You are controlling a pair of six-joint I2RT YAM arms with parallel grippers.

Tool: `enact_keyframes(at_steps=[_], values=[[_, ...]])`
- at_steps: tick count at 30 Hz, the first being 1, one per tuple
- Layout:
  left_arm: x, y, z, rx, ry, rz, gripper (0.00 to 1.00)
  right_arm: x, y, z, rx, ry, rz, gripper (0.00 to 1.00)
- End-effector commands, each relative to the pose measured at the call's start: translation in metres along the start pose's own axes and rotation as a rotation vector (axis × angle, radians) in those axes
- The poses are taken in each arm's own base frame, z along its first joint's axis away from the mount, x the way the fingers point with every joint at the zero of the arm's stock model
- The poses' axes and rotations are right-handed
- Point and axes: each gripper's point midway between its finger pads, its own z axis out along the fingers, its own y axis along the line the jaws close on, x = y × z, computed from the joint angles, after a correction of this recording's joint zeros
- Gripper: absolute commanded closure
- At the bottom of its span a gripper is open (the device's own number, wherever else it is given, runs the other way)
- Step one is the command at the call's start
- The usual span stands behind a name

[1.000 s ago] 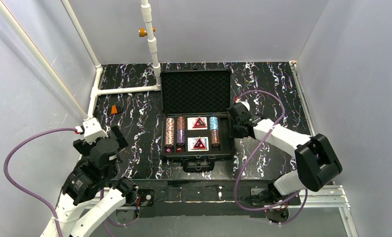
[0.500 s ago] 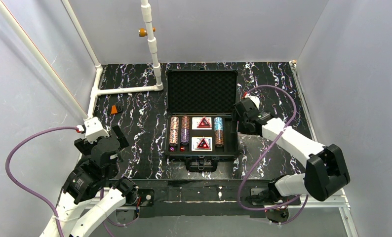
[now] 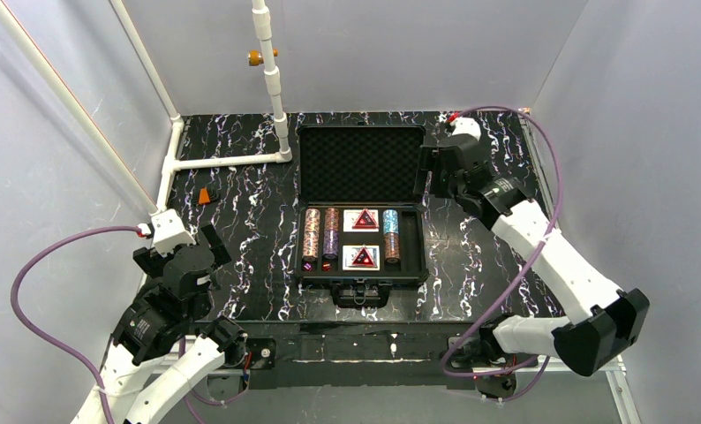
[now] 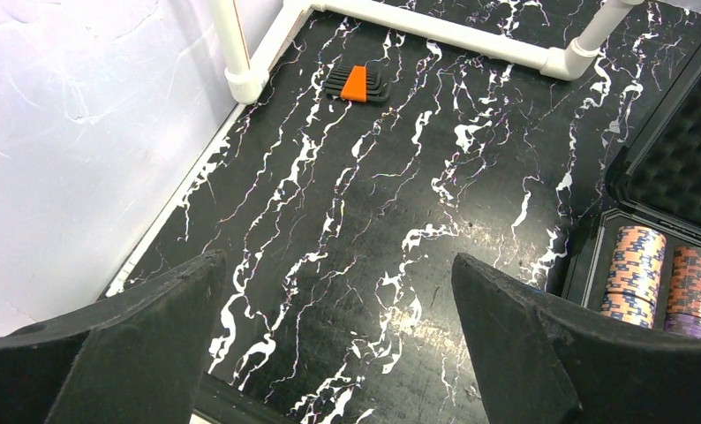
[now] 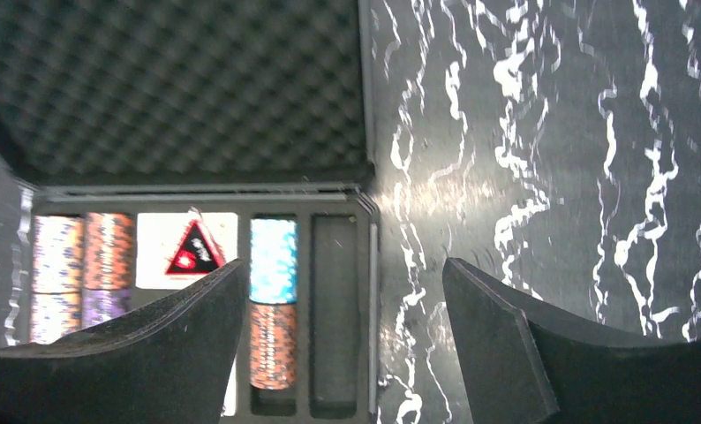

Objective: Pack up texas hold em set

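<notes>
The black case (image 3: 422,265) of the texas hold em set lies open mid-table, its foam-lined lid (image 3: 358,163) standing raised behind the tray. Chip stacks (image 3: 312,238) fill the left slots, and two white cards with red triangles (image 3: 363,219) lie in the middle. A blue-over-orange stack (image 5: 272,291) sits beside an empty slot (image 5: 334,309). My right gripper (image 3: 428,174) hangs open by the lid's right edge, holding nothing; in the right wrist view it (image 5: 343,265) hovers over the tray's right rim. My left gripper (image 3: 181,250) is open at the near left, away from the case.
A white pipe frame (image 3: 228,160) lies at the back left with an upright pipe (image 3: 272,79). A small orange-and-black object (image 4: 356,82) sits near the pipe corner. Grey walls close in on three sides. Purple cables loop from both arms.
My right gripper opened and moved from the tray's right side back to the lid's right edge. The case shifted slightly right. The left arm stayed still.
</notes>
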Motion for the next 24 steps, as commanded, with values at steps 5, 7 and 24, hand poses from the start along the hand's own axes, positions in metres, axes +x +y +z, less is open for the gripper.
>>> enact_keyframes(at_steps=[5,7,24], values=[[-0.008,0.000,-0.001,-0.004,-0.016,-0.014,0.02,-0.106,0.027,-0.035,-0.105,-0.262,0.005,0.13],[-0.008,0.000,-0.001,-0.004,-0.014,-0.013,0.02,-0.121,0.034,-0.030,-0.106,-0.255,-0.003,0.14],[-0.008,-0.004,0.000,0.008,-0.010,-0.003,0.02,-0.170,-0.001,0.095,-0.257,-0.088,0.201,0.32]])
